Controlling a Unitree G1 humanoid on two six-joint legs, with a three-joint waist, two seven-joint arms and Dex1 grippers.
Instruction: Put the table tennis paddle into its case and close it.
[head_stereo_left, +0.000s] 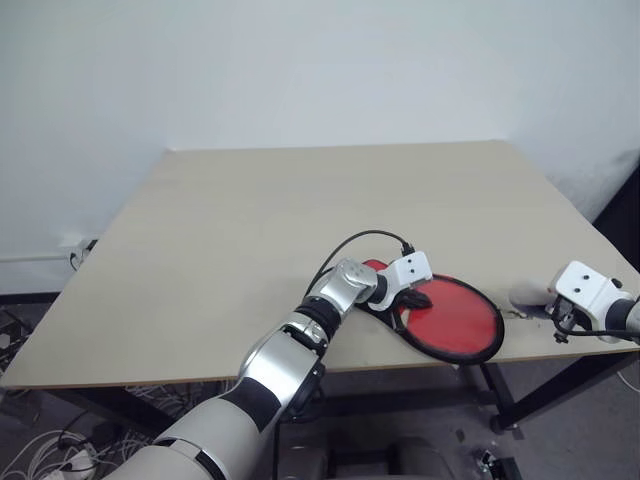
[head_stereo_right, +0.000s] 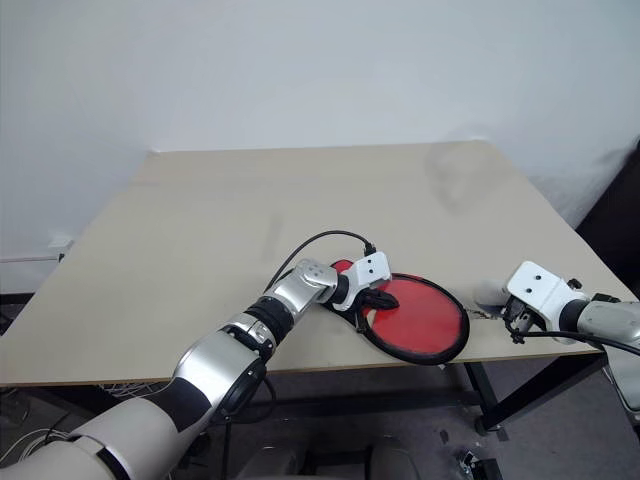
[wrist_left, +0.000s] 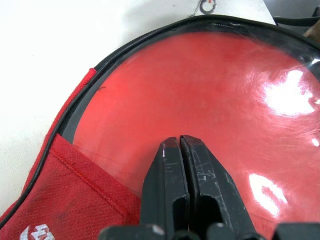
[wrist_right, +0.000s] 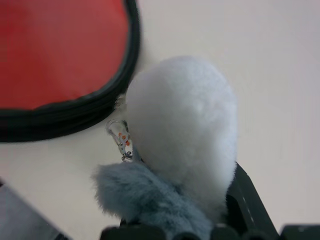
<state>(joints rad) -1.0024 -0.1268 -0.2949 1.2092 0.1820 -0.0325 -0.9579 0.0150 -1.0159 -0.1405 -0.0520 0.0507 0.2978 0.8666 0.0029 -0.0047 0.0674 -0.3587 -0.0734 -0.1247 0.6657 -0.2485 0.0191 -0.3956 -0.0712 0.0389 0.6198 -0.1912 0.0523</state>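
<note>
Red rubber disc, black rim: from the head views the table tennis paddle (head_stereo_left: 452, 322) lies inside the open case (head_stereo_left: 495, 345) at the near edge of the wooden table (head_stereo_left: 300, 220), right of centre. Left gripper (head_stereo_left: 415, 297) rests on the case's clear window over the paddle face near the handle end; right gripper (head_stereo_left: 560, 318) sits just beside the case's far-right rim, by a pale fluffy charm (head_stereo_left: 527, 295). Left wrist view: fingers (wrist_left: 200, 170) clenched together, empty, tips pressing on the case's glossy clear window over the red rubber; red fabric cover (wrist_left: 75, 200) and zip edge (wrist_left: 125, 47) alongside. Right wrist view: jaws grasping a grey-white pom-pom charm (wrist_right: 185, 130) linked by a small clasp (wrist_right: 121, 140) to the rim. Judgement: paddle stiff, light, under a slick window; case soft and floppy, so pull by zip tab or charm while pinning the fabric.
</note>
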